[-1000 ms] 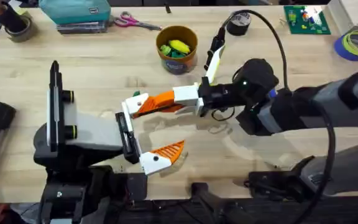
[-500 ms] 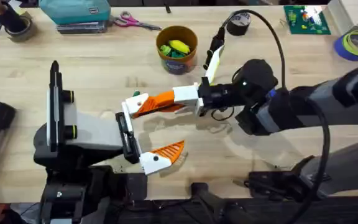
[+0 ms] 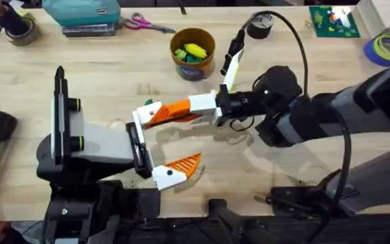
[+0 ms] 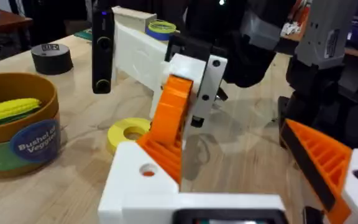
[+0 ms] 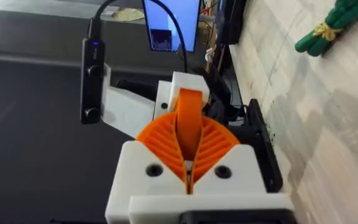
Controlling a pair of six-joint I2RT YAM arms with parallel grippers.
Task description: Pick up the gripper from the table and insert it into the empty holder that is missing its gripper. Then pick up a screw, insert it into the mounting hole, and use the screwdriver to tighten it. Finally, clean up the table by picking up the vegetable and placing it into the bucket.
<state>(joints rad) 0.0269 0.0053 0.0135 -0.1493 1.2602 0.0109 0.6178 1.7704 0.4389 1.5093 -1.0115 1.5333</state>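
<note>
Pale wood covers the table, and near its middle the two arms meet nose to nose. From where I stand, the right gripper is clamped on the orange wedge, pressing its tip against the bare white finger block of the left gripper. That one hangs spread wide, and its other finger already wears an orange pad.

The worry is alignment. If the wedge goes in a little crooked, I'd guess it jams partway, or pushes the white block sideways rather than seating. The grip looks narrow, so a hard shove could twist the wedge between the pads or pop it loose onto the table. Letting go too soon would have it drop out, since no screw holds it yet.

The small green vegetable lies just beside that joint. A sideways slip could knock it away, making the later pickup harder. The bucket stands well beyond, already holding a yellow piece, and seems safe.
</note>
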